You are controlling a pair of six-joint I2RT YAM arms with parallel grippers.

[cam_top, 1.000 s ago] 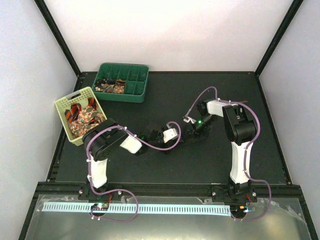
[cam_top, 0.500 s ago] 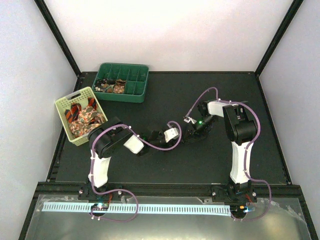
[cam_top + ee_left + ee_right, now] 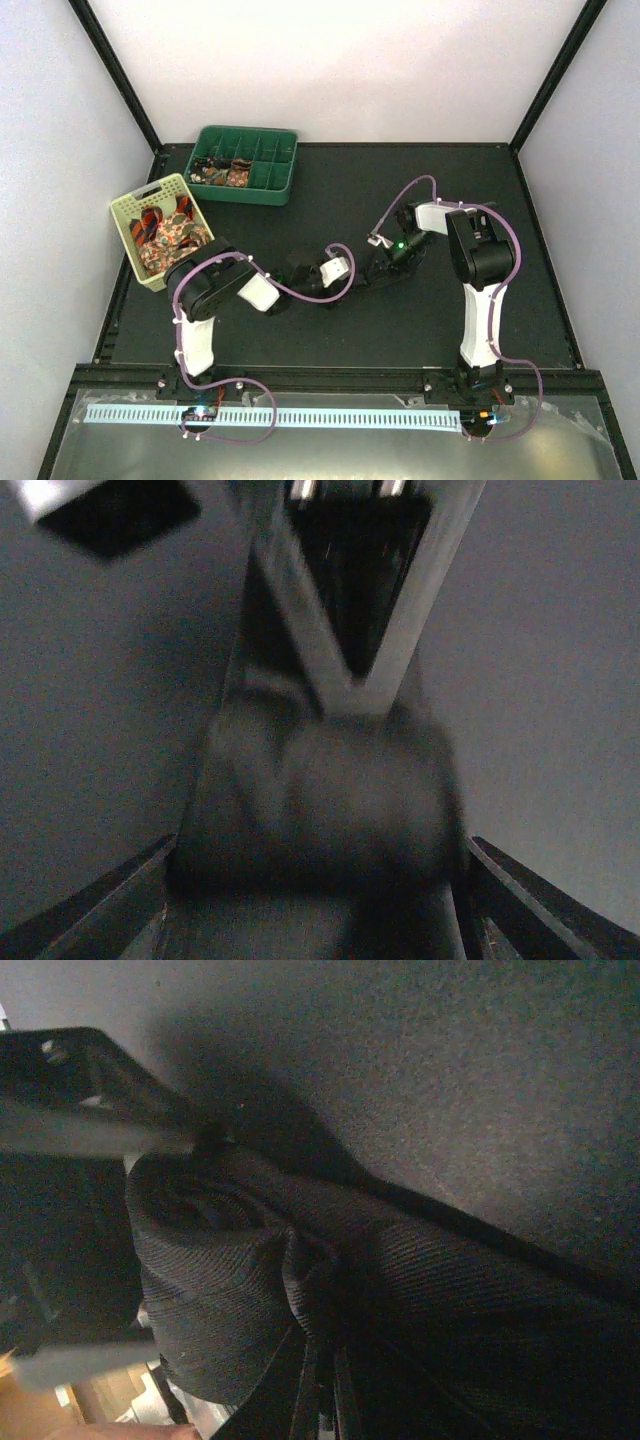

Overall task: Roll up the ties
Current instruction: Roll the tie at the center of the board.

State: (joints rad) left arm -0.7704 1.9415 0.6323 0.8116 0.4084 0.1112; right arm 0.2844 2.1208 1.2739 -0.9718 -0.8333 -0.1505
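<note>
Black tabletop (image 3: 300, 330). Both arms reach in and meet near its middle, the left arm (image 3: 262, 292) from the left and the right arm (image 3: 480, 255) from the right.

The dark tie (image 3: 340, 800) lies between them on the tabletop, part rolled. We see a fat roll at one end, and a flat strip (image 3: 450, 1270) running off across the surface.

We note the right jaws together, clamped on the dark tie. Their fingers (image 3: 425, 600) converge in a V onto the fabric just beside the roll, and the cloth puckers at the pinch in the right wrist view.

We note the left jaws apart, fingers (image 3: 105, 905) one on each side of the roll. That view is blurred, so we cannot tell whether they touch it.

From above, the dark tie is lost against the black surface and under the wrists.

Pale basket (image 3: 125, 205) at the left edge holds a striped tie (image 3: 152, 220), orange and black, and a floral tie (image 3: 180, 235), heaped together. Green tray (image 3: 283, 188) sits toward the far left, well apart from the arms. Rolled ties (image 3: 215, 172) fill a few compartments at its left end.
</note>
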